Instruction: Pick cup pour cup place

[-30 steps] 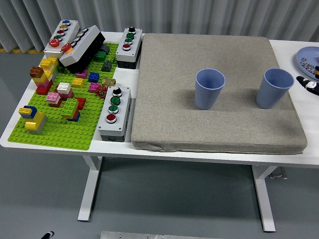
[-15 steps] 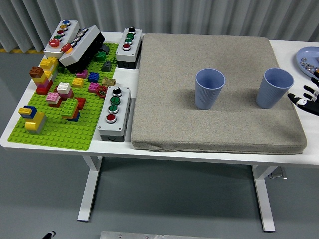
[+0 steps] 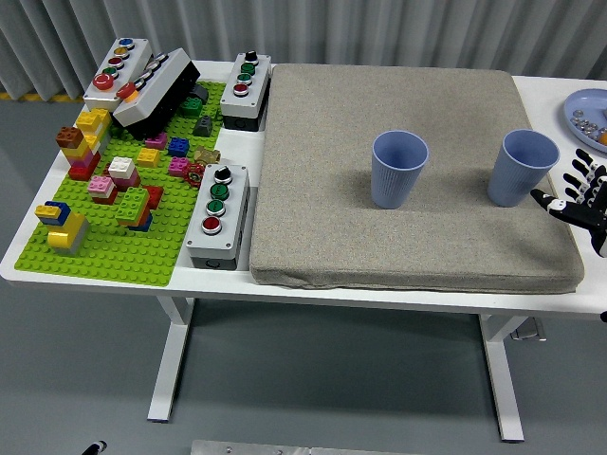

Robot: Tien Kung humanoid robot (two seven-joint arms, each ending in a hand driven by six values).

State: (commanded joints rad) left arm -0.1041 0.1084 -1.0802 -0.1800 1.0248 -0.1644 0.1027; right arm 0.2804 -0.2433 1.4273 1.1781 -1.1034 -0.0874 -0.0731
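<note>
The right hand (image 3: 580, 201) had advanced in from the right edge, fingers spread and empty, to just beside the right cup (image 3: 521, 168). Both this and the left cup (image 3: 397, 168) stood upright on the mat (image 3: 332, 142). Judged: pick approach underway, no grasp yet.

right hand (image 3: 580, 197) just beside right cup (image 3: 524, 168), clear gap to left cup (image 3: 398, 169)

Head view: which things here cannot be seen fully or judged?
- Right robot hand: its arm is cut off by the right edge.
- Blue plate: cut by the same edge; contents too small to identify.
- The two blue ribbed paper cups: the angle hides their bottoms, so their contents are unknown.
- Left arm: out of view.
</note>
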